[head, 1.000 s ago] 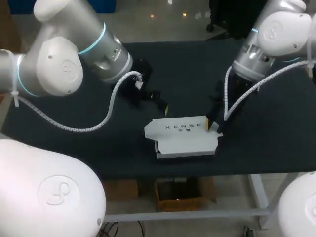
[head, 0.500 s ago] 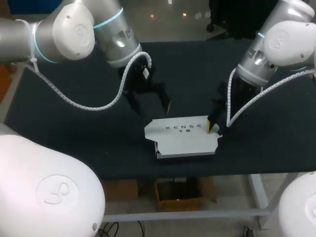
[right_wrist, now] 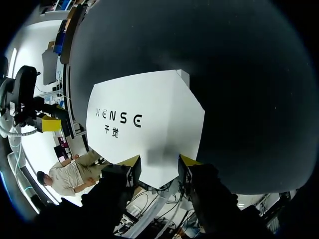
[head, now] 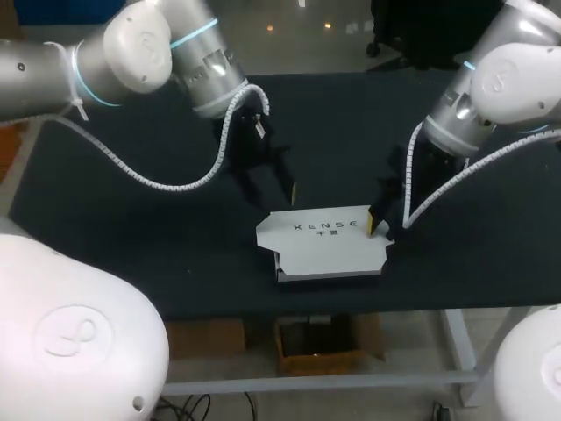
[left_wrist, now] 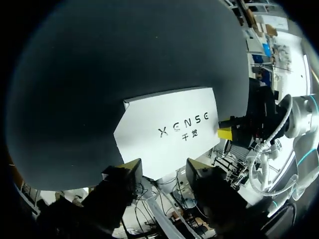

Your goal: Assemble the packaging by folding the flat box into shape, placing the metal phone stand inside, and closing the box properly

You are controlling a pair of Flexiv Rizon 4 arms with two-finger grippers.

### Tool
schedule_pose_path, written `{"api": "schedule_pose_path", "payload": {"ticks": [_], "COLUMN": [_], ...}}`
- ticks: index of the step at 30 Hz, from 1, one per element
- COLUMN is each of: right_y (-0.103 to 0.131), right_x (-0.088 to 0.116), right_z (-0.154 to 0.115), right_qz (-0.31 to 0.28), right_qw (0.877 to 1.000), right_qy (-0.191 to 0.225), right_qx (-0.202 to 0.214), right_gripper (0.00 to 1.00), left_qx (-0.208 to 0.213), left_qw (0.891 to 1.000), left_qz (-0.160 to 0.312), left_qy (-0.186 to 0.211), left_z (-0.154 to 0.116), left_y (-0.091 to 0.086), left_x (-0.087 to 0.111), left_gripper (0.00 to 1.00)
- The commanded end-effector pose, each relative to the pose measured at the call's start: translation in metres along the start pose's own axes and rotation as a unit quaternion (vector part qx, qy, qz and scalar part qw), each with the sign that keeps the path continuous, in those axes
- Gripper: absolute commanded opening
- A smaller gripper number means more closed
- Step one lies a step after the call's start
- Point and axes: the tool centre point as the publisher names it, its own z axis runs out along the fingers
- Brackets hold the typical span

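Right gripper (head: 377, 226) of mine, fingers part shut, grips the box's (head: 326, 244) right end; box lies lengthwise along the table's (head: 105, 219) front edge; left gripper (head: 270, 186), fingers apart, hovers behind it.

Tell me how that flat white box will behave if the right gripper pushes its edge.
The white box looks like thin cardboard, so probably light and apt to slide on the black table. Lying flat, it may bend under the right gripper rather than push stiffly.

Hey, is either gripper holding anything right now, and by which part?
Box held, by its right end. Left gripper is open, short of the box; right gripper is part shut on the box's corner.
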Motion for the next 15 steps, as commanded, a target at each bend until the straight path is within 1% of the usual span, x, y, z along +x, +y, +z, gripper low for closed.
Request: {"api": "schedule_pose_path", "payload": {"ticks": [1,8,11,15], "right_y": [-0.002,-0.002,-0.003,-0.003], "right_x": [-0.001,-0.001,-0.001,-0.002], "right_z": [0.001,0.002,0.002,0.002], "right_qz": [-0.003,-0.003,-0.002,-0.001], "right_qw": [1.0,1.0,1.0,1.0], "right_qy": [0.005,0.008,0.01,0.013], "right_qx": [-0.006,-0.011,-0.014,-0.017], "right_gripper": [0.46,0.46,0.46,0.46], "left_qx": [0.046,0.074,0.089,0.103], "left_qw": [0.999,0.997,0.996,0.994], "left_qz": [-0.012,-0.015,-0.022,-0.03], "left_qy": [0.0,-0.006,-0.017,-0.027], "left_z": [0.012,0.023,0.027,0.033], "left_y": [0.008,0.007,0.007,0.007], "left_x": [-0.002,-0.011,-0.013,-0.016], "left_gripper": [0.44,0.46,0.49,0.49]}}
